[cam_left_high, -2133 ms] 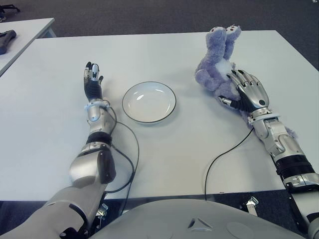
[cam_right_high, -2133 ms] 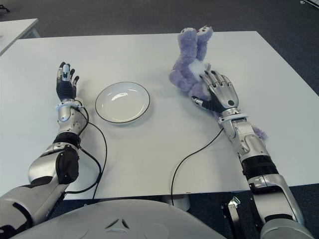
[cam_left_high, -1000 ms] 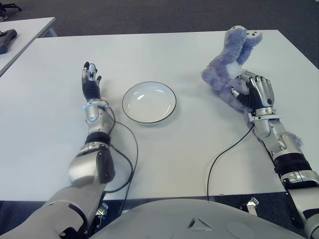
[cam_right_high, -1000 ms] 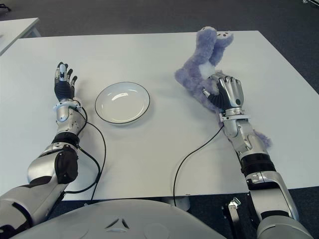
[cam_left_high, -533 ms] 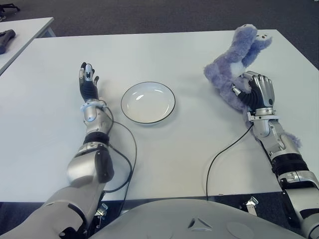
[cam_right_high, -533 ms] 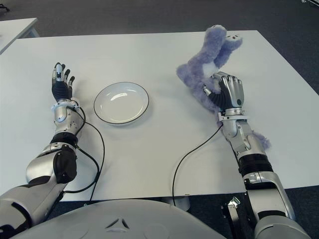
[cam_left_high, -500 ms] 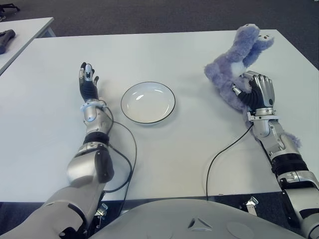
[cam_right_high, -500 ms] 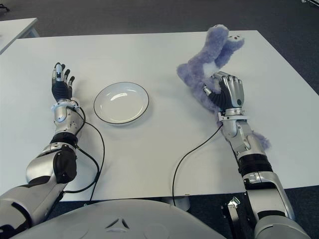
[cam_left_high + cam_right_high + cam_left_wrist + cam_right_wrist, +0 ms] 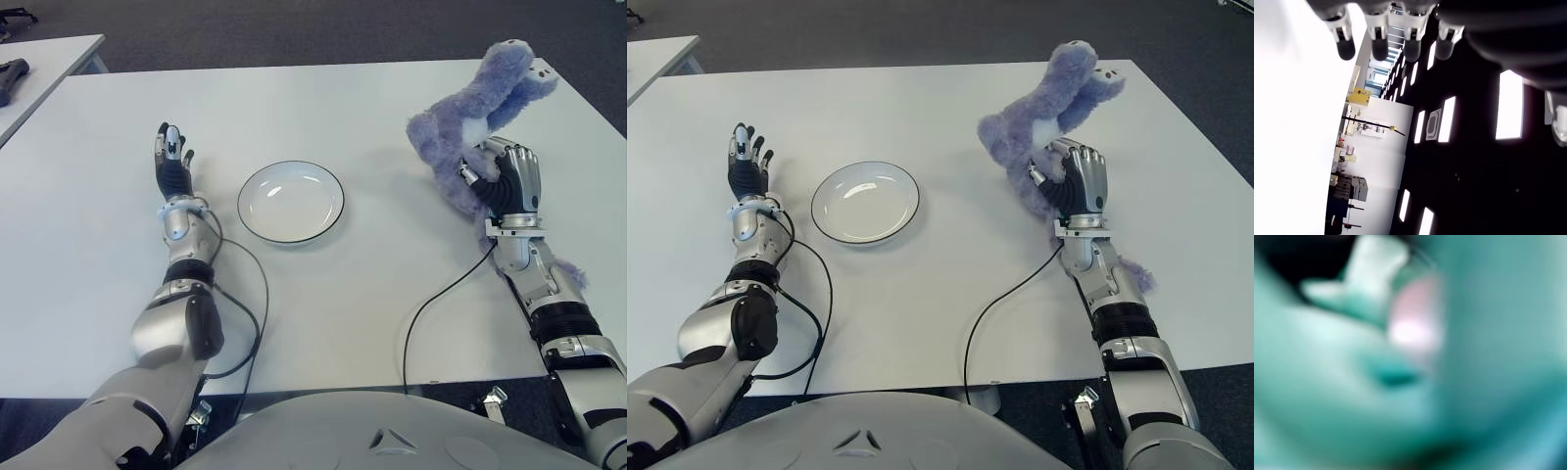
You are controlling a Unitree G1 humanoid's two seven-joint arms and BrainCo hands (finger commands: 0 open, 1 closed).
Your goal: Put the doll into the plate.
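Left eye view: right hand [image 9: 505,181] has its fingers clamped on the doll [image 9: 470,127], lifted near the desk's [image 9: 343,294] right edge. Plate [image 9: 291,201] mid-desk is empty, so carry and drop remain. Left hand [image 9: 172,166], fingers apart, beside the plate's left.

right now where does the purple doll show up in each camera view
Left eye view: doll at upper right, held by the right hand.
Right eye view: doll right of centre, right of the plate.
Left wrist view: not in it.
Right wrist view: only a close blur; cannot tell.
Shared landmark: the plate, left of the doll in both eye views.
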